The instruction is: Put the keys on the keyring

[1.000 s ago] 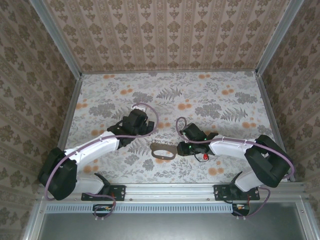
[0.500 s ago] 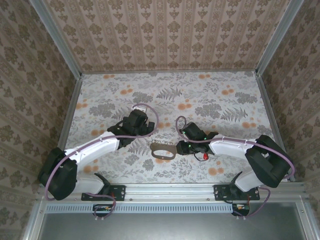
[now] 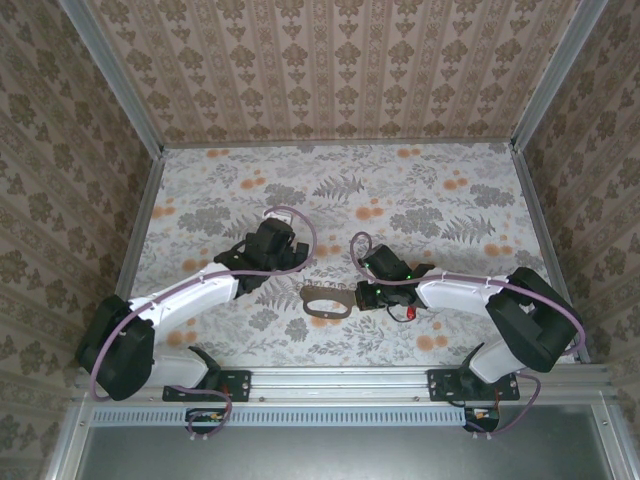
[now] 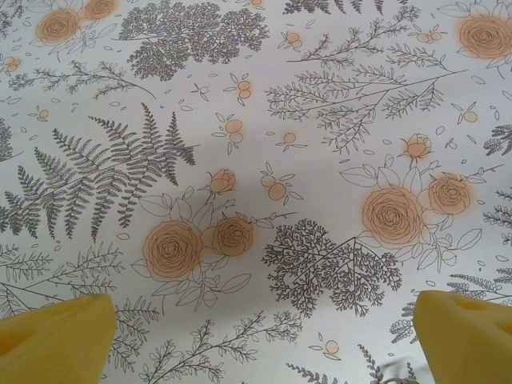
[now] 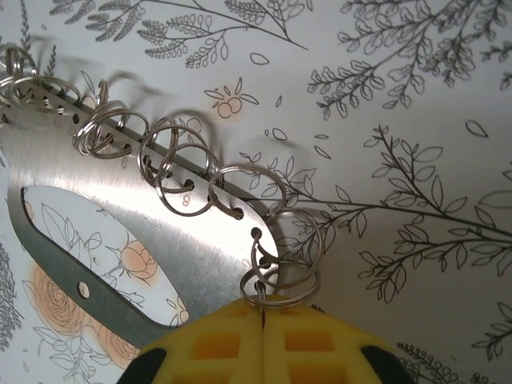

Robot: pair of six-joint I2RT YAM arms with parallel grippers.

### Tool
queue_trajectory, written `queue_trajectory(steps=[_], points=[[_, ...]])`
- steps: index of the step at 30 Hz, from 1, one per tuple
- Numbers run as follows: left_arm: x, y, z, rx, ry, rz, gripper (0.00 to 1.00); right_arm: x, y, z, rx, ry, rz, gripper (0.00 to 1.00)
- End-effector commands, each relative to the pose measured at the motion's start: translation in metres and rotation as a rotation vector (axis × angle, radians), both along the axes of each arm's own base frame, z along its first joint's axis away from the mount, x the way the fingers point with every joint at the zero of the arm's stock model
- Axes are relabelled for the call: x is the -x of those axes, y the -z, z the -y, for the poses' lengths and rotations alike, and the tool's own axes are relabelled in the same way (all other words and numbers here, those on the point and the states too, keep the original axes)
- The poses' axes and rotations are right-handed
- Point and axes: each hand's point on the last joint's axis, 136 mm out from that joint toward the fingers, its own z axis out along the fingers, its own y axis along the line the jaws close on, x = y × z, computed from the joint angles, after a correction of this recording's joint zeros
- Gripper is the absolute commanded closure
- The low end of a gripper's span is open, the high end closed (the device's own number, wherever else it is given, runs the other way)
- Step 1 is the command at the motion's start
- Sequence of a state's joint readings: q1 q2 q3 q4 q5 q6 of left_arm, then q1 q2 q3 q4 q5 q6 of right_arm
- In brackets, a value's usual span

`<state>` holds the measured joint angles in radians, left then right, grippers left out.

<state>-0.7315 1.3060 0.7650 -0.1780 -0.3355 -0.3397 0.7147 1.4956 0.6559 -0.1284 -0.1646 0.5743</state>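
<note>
Floral table (image 5: 416,96): right claw (image 5: 262,316) pinches keyring (image 5: 120,184) end.

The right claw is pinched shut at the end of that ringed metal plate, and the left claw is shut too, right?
No: the left gripper is open, its yellow pads wide apart in the left wrist view. The right gripper is shut by the keyring.

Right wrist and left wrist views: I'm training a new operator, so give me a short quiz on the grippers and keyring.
1. True or false: the left gripper is open.
2. What lines the keyring along its edge? A) small wire rings B) red beads C) tape
3. Fill in: the right gripper has its jaws ___.
Key: 1 true; 2 A; 3 shut.
</note>
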Motion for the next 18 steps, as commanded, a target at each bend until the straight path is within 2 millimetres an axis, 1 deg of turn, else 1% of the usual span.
queue_trajectory(steps=[1, 4, 6, 7, 8, 9, 14, 18], points=[[0.001, 0.002, 0.000, 0.020, -0.001, -0.005, 0.02, -0.005, -0.011, -0.004, 0.000, -0.010, 0.027, 1.00], [-0.001, -0.003, 0.003, 0.041, 0.003, -0.001, 0.02, -0.006, -0.027, -0.006, -0.010, -0.038, 0.054, 1.00], [-0.004, -0.009, 0.005, 0.060, 0.008, 0.000, 0.02, -0.010, -0.046, -0.009, -0.020, -0.067, 0.098, 1.00], [-0.005, -0.012, 0.006, 0.075, 0.012, -0.001, 0.02, -0.011, -0.051, -0.010, -0.018, -0.084, 0.110, 1.00], [-0.007, -0.016, 0.007, 0.095, 0.018, -0.003, 0.02, -0.014, -0.070, -0.012, -0.043, -0.099, 0.160, 1.00], [-0.009, -0.022, 0.007, 0.126, 0.022, 0.001, 0.02, -0.017, -0.081, -0.013, -0.057, -0.107, 0.189, 1.00], [-0.019, -0.053, 0.009, 0.240, 0.065, 0.036, 0.02, -0.028, -0.127, -0.021, -0.167, -0.166, 0.322, 1.00], [-0.020, -0.075, 0.012, 0.291, 0.114, 0.060, 0.03, -0.035, -0.164, -0.027, -0.267, -0.228, 0.449, 1.00]])
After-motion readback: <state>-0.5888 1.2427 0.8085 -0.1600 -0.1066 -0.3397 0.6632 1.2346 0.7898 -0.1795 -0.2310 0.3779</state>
